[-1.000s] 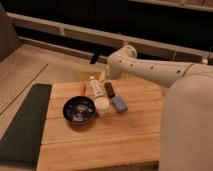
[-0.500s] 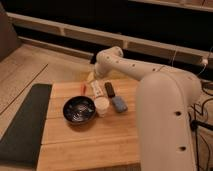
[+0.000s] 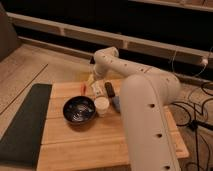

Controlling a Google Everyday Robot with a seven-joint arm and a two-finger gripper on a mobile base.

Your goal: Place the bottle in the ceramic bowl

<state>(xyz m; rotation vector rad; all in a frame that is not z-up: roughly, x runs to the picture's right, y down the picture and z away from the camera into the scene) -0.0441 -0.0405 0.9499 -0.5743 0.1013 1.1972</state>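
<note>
Currently bottle [image 3: 98,88] sits on the table [image 3: 75,145], just behind the cup [image 3: 101,106] and beyond the bowl [image 3: 79,110], not in it. Gripper [image 3: 93,79] is low at the bottle's far end; its state cannot be told. Block [image 3: 116,103] lies right of cup.
</note>
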